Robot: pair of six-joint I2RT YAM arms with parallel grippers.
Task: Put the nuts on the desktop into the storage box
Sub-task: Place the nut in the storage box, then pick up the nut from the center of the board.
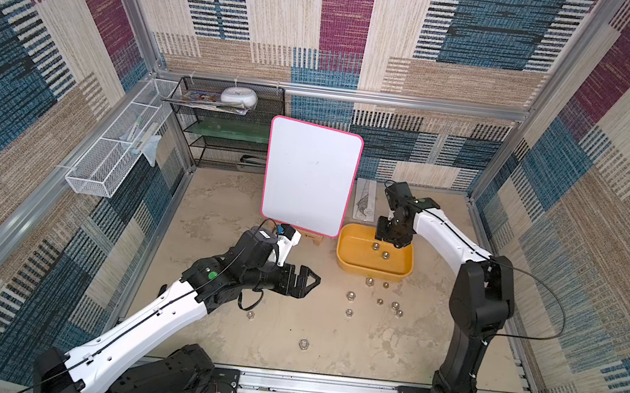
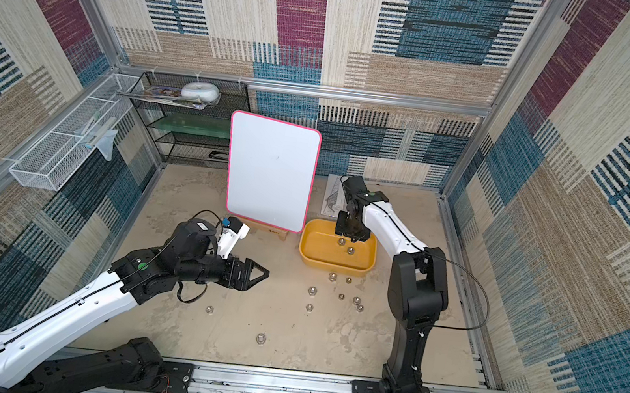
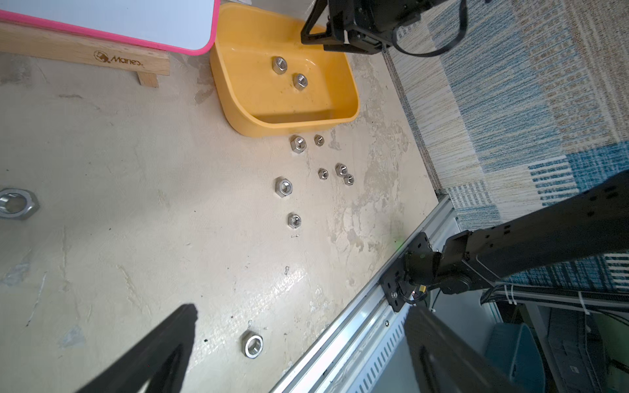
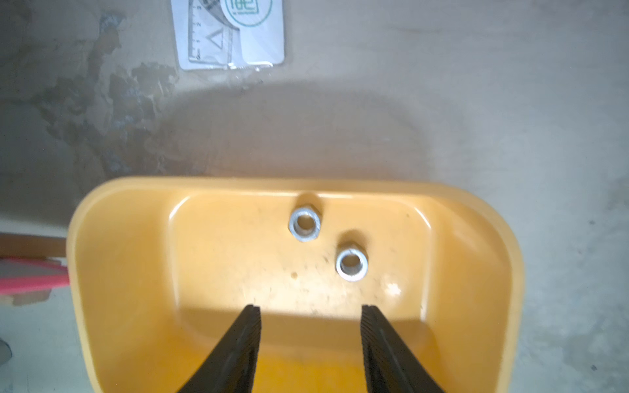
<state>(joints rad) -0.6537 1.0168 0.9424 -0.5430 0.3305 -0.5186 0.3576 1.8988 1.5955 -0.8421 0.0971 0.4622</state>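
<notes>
Nine nuts (image 1: 351, 295) dot the desktop (image 1: 284, 350) inside patchwork walls (image 1: 247, 11).

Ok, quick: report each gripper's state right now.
Left gripper: open, empty, above the desktop.
Right gripper: open, nothing between its jaws, over the storage box.

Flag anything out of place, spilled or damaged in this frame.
Nothing stands out. Two nuts lie in the storage box, which sits flat and looks whole. The other nuts are loose on the desktop, as the job expects. Two stray nuts lie apart from the main cluster.
</notes>
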